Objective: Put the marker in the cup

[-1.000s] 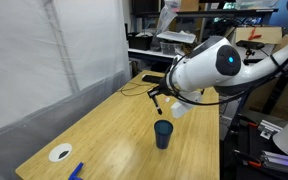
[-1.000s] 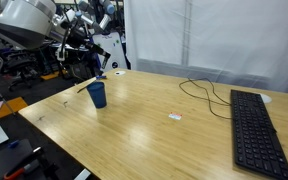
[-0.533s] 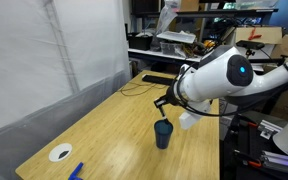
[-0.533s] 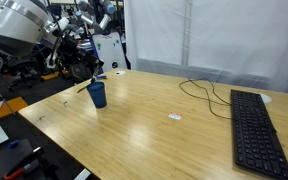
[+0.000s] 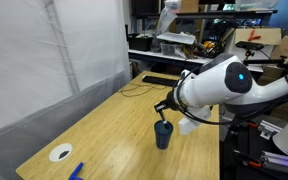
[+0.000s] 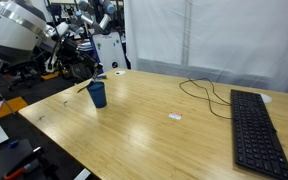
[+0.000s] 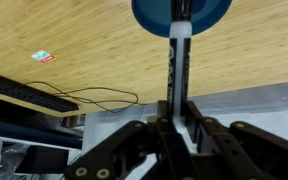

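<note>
Wood-grain tabletop [image 5: 104, 125] carries the dark blue cup [image 5: 163, 134], which stands upright near the table's edge in both exterior views [image 6: 97, 94]. The gripper [image 7: 179, 122] hangs directly above it, its jaws closed on the marker [image 7: 179, 62], a slim whitish pen with a dark strip of print along its barrel. In the wrist view the marker runs straight from the jaws toward the cup [image 7: 181, 12], and its far end overlaps the cup's round dark opening; whether the tip is already below the rim or just above it cannot be told. In an exterior view the gripper [image 5: 164, 106] sits just over the cup with the bulky white arm behind it, and the marker is visible there, reaching down to the cup's opening. Well apart from the cup, a flat white disc [image 5: 60, 153] and a flat bright-blue object [image 5: 76, 170] lie near a table corner. At the opposite end of the table lies a black keyboard [image 6: 254, 125], with a thin black cable [image 6: 206, 95] looping beside it and a small white label [image 6: 174, 117] between the cable and the cup.
</note>
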Robot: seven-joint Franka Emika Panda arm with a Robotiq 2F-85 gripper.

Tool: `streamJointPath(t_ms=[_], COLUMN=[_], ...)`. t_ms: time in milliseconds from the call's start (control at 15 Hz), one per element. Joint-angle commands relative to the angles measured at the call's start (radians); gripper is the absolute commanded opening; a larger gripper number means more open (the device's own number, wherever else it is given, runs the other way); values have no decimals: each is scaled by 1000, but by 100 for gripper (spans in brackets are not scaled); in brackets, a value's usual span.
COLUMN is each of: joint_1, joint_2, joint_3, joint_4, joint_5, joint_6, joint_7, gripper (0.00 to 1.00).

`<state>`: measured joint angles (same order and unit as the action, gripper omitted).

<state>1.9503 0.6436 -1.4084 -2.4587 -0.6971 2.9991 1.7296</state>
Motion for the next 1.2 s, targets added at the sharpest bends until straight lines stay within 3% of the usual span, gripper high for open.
streamJointPath(t_ms=[0,67,133,667,800,1133], joint_1=[-36,-47,-58,-110,-134,-199], joint_2=[64,63,63,105,64,-71], joint_3=[18,23,30,55,66,73], joint_4=[-4,-8,-8,-2,2,7], joint_5=[127,169,218,554,606,689], joint_6=[64,69,70,88,101,160], joint_7=[-114,-156,-202,-558,-652,-925], gripper=[5,5,39,95,100,100])
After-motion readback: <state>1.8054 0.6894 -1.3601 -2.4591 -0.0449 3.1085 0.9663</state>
